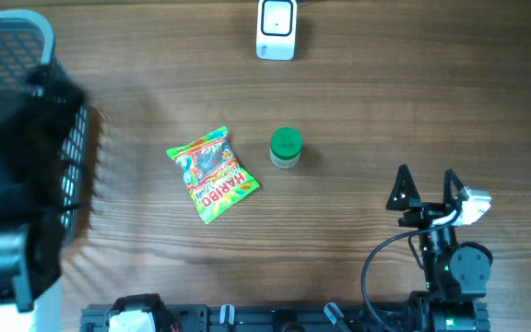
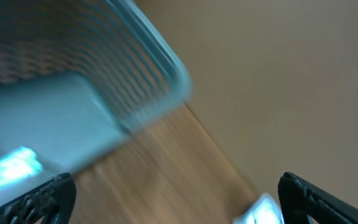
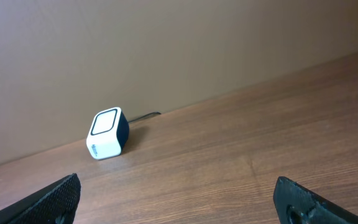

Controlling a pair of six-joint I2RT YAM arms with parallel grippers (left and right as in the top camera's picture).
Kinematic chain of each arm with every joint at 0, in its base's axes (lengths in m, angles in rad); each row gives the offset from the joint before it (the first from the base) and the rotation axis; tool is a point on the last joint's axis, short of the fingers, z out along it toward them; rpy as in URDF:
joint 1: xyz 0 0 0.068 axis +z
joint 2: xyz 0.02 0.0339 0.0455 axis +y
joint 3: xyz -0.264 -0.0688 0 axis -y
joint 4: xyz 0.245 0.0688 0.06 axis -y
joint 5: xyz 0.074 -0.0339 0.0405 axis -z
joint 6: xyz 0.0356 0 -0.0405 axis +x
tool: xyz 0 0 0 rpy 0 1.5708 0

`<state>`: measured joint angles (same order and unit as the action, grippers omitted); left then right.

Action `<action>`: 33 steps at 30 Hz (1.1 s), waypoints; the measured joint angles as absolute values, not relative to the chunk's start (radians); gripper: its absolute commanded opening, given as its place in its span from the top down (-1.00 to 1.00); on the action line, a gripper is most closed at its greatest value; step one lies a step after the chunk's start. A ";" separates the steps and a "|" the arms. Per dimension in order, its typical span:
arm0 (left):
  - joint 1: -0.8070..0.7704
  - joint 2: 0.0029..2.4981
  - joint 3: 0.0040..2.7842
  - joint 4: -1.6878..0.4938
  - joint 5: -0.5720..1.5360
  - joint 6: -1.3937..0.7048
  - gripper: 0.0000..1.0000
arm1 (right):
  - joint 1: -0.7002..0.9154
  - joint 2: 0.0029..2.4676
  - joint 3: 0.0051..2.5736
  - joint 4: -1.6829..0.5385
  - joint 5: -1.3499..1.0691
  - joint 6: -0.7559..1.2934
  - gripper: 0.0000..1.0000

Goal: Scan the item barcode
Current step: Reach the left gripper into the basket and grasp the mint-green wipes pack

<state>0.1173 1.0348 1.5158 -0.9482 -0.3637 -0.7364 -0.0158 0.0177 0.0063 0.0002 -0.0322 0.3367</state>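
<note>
Left claw (image 2: pixel 176 190) hangs above the basket (image 1: pixel 26 37), fingers spread and empty. Right claw (image 1: pixel 425 189) gapes too, idle. Haribo bag (image 1: pixel 213 173) and green-lidded jar (image 1: pixel 286 148) sit untouched mid-way across the counter (image 1: pixel 413 101). Likely next: grasp an item in the basket and turn its barcode toward the scanner (image 1: pixel 277 28).

Wooden table (image 1: pixel 431 111), plain beige wall (image 3: pixel 166 50)

Multicoloured bag (image 1: pixel 213 174); green-lidded jar (image 1: pixel 286 148); perhaps bluish basket (image 2: pixel 160 53)
</note>
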 measured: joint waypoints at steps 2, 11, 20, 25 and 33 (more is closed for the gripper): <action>0.208 1.035 1.523 -0.953 -0.303 -0.735 -0.99 | -0.016 0.018 0.006 0.000 -0.032 0.337 -1.00; 0.716 1.298 1.523 -1.036 0.002 -0.757 -1.00 | -0.016 0.018 0.006 0.000 -0.032 0.337 -0.99; 0.801 1.573 1.523 -1.125 0.080 -0.760 -1.00 | -0.016 0.018 0.006 0.000 -0.032 0.337 -1.00; 0.801 1.690 1.522 -1.208 0.089 -0.768 -1.00 | -0.016 0.018 0.006 0.000 -0.032 0.337 -0.99; 0.800 1.787 1.447 -1.142 0.096 -0.799 -1.00 | -0.016 0.018 0.006 0.000 -0.032 0.337 -0.99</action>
<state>0.8001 1.7870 1.4467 -1.1416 0.0956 -0.7994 -0.0158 0.0177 0.0063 -0.0002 -0.0322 0.3367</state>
